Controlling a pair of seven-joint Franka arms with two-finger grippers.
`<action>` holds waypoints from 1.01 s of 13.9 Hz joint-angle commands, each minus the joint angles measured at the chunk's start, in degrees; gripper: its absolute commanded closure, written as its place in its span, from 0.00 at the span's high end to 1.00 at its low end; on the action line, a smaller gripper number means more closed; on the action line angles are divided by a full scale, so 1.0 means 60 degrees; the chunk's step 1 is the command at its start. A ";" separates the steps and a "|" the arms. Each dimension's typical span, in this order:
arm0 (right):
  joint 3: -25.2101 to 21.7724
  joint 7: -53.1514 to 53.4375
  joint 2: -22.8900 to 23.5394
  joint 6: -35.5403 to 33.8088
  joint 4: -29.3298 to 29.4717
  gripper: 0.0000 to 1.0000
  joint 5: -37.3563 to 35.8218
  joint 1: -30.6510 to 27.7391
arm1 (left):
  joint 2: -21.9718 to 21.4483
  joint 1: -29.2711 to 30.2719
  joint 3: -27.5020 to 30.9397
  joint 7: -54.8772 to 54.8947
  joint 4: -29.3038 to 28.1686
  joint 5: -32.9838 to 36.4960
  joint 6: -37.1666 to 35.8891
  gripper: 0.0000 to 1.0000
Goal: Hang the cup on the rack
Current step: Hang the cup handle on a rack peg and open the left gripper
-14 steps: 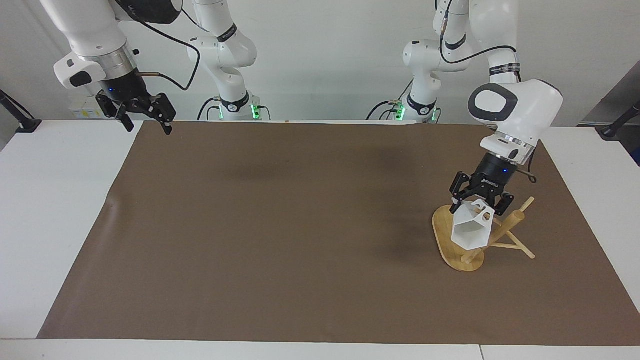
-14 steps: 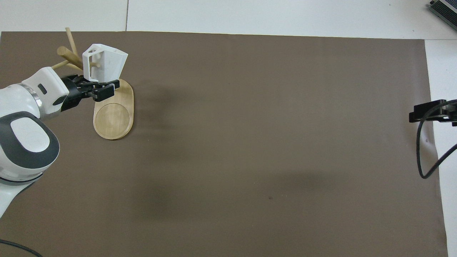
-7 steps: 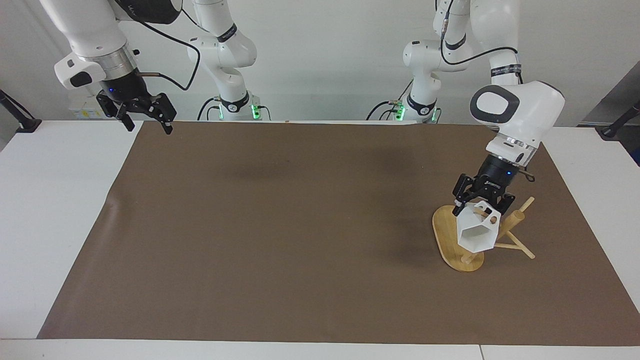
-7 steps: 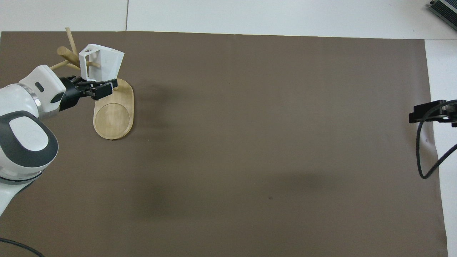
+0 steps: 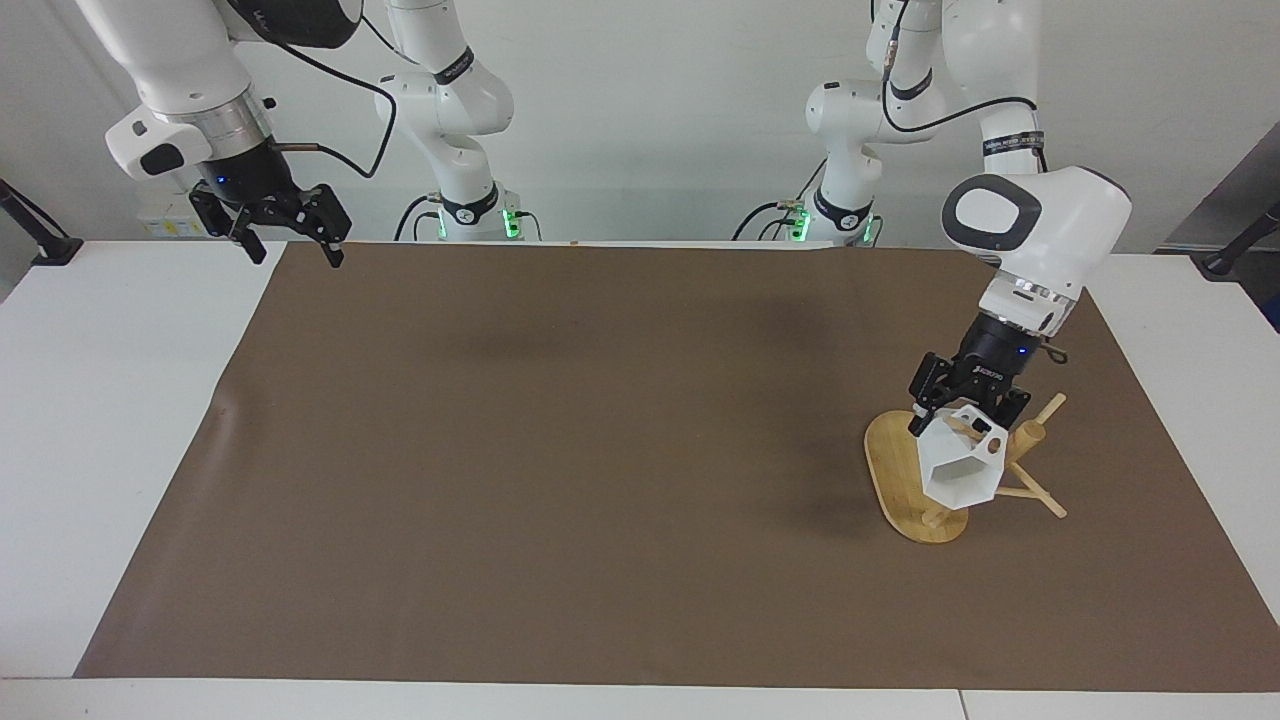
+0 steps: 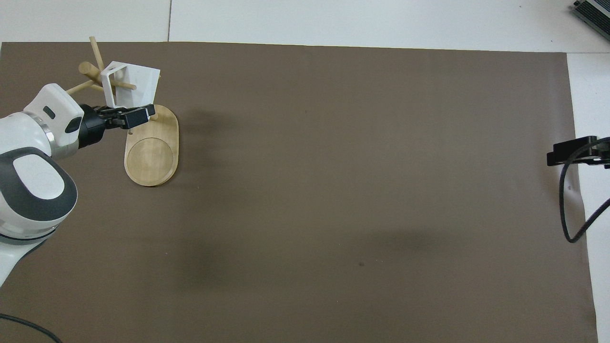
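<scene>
Clamping the cup [image 5: 958, 468] at its base, the left gripper [image 5: 966, 408] holds its handle hole against a peg of the rack [image 5: 1020, 452] just below, while the open-fingered right gripper [image 5: 290, 240] waits.

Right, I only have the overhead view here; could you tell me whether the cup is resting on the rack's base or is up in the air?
Observer: In the facing view the cup appears to be up off the base of the rack. The left gripper grips it near its base.
Operator: Thanks. Which way does its mouth point?
Observer: Its hexagonal mouth tips away from the robots and slightly downward.
Operator: And the right gripper? I see only its tip.
Observer: The right gripper waits raised and open over the table edge at its own end.
</scene>
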 commanded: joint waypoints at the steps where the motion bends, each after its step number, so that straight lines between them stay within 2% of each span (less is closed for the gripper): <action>1: -0.0052 -0.0107 -0.0095 0.0006 -0.0079 1.00 0.0158 0.0030 | 0.0078 0.0030 0.0010 -0.0260 0.0081 0.0234 0.0130 0.00; 4: -0.0066 -0.0107 -0.0110 -0.0023 -0.0137 1.00 0.0158 0.0059 | 0.0078 0.0016 0.0010 -0.0669 0.0008 0.0248 0.0057 0.04; 5: -0.0052 -0.0107 -0.0125 -0.0009 -0.0152 1.00 0.0158 0.0059 | 0.0064 0.0016 0.0024 -0.0728 -0.0006 0.0248 0.0043 0.19; 6: -0.0052 -0.0107 -0.0125 -0.0009 -0.0152 1.00 0.0172 0.0059 | 0.0064 0.0016 0.0010 -0.0729 -0.0006 0.0248 0.0042 0.72; 7: -0.0037 -0.0150 -0.0125 -0.0023 -0.0152 1.00 0.0173 0.0059 | 0.0064 0.0016 0.0024 -0.0729 -0.0006 0.0321 0.0028 1.00; 11: -0.0022 -0.0150 -0.0125 -0.0082 -0.0152 1.00 0.0173 0.0059 | 0.0078 0.0074 0.0039 -0.0729 0.0095 0.0686 -0.0206 1.00; 14: -0.0022 -0.0150 -0.0125 -0.0082 -0.0152 1.00 0.0173 0.0059 | 0.0093 0.0599 0.0054 -0.0874 0.0577 0.1577 -0.1213 1.00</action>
